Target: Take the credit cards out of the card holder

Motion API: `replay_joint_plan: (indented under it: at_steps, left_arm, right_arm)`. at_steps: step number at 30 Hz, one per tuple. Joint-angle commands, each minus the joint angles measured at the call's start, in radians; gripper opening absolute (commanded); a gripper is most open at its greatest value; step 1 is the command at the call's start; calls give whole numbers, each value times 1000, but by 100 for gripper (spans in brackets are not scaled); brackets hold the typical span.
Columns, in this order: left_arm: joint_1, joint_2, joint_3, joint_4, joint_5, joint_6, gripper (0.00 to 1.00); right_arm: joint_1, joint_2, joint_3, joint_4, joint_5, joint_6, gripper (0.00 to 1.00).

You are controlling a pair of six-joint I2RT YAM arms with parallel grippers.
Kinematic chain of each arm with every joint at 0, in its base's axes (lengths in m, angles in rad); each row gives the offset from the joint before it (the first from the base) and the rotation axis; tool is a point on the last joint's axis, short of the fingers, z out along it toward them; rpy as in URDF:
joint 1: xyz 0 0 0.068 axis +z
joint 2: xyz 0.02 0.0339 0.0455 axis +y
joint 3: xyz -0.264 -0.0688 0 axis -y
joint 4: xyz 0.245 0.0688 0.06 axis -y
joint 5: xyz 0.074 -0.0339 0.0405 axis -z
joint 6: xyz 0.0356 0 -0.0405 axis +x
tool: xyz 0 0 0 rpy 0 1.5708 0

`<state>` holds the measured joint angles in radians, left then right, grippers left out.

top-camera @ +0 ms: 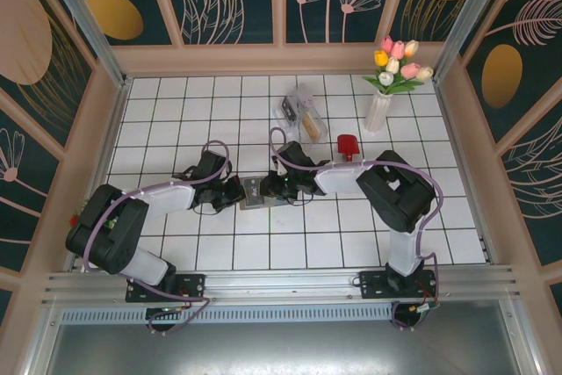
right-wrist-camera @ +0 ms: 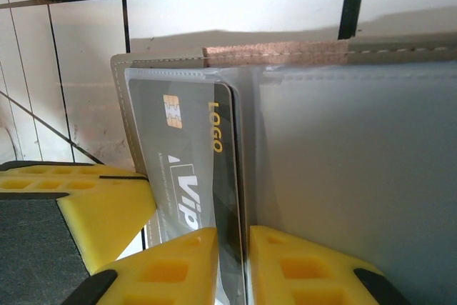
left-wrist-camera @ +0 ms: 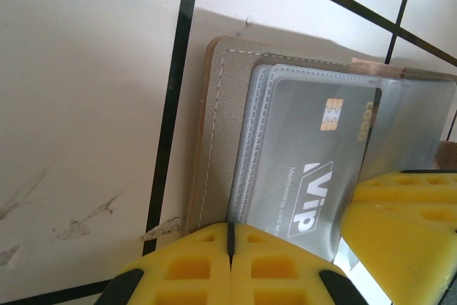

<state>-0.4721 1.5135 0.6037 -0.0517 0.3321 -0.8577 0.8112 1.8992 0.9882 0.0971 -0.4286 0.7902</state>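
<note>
**A:** Where was the card holder [top-camera: 253, 193]?

**B:** It lay open and flat near the middle of the tiled table [top-camera: 351, 234]. The left gripper [top-camera: 235, 192] was at its 9 o'clock and the right gripper [top-camera: 270, 189] at its 3 o'clock, both right up against it.

**A:** What did it look like?

**B:** It was grey-brown, with a rounded corner, pale stitching along the rim and a tan strip [right-wrist-camera: 275, 53] at its 12 o'clock edge in the right wrist view. Inside were clear plastic sleeves [right-wrist-camera: 357, 176]. One held a dark grey credit card [left-wrist-camera: 321, 155] with a gold chip, yellow "LOGO" and white "Vip" lettering.

**A:** And the claws?

**B:** The left gripper's yellow fingers [left-wrist-camera: 193, 269] were pressed together at the holder's edge, at 6 o'clock in its wrist view. I couldn't tell whether they pinched anything. The right gripper's jaws stood narrow, with the card's edge in the slit between them, and I couldn't tell whether it was gripped.
</note>
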Motion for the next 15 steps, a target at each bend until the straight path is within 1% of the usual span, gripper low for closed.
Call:
replay_joint_plan:
  at_steps: [1, 2, 5, 9, 11, 15]
  left_arm:
    - [-5, 52, -41, -41, 0, 17, 6]
    - [-5, 54, -43, -34, 6, 17, 5]
    - [-5, 60, -45, -32, 11, 18, 5]
    - [-5, 59, -48, -41, -3, 16, 6]
    - [-5, 60, -47, -45, -8, 15, 7]
    - [-3, 49, -42, -78, -48, 17, 14]
  right_arm:
    - [0, 52, 16, -13, 1, -12, 22]
    - [0, 57, 18, -7, -12, -12, 21]
    - [-1, 62, 12, 23, -41, -5, 14]
    - [-4, 45, -7, 52, -41, 0, 6]
    - [-9, 35, -17, 58, -41, -2, 2]
    - [-25, 3, -36, 50, -42, -18, 0]
